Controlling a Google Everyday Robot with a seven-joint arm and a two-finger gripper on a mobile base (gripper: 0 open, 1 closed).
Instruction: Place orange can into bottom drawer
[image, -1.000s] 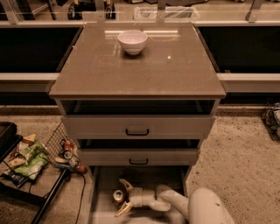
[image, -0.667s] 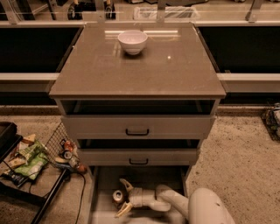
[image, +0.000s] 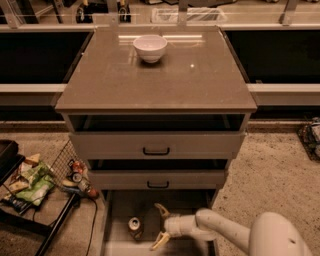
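Note:
The orange can (image: 134, 226) stands upright on the floor of the open bottom drawer (image: 121, 207), left of centre, its silver top showing. My gripper (image: 159, 226) is inside the drawer just right of the can, a short gap apart. It is open and empty, with one tan fingertip (image: 160, 209) behind and the other in front. The white arm reaches in from the lower right.
The two upper drawers (image: 156, 145) with black handles stand slightly open above. A white bowl (image: 150, 48) sits on the cabinet top. A wire basket (image: 35, 182) of snack packets and small cans stands on the floor at the left. A cable runs beside the drawer.
My gripper has drawn back to the right, away from the can. The can now stands free in the drawer.

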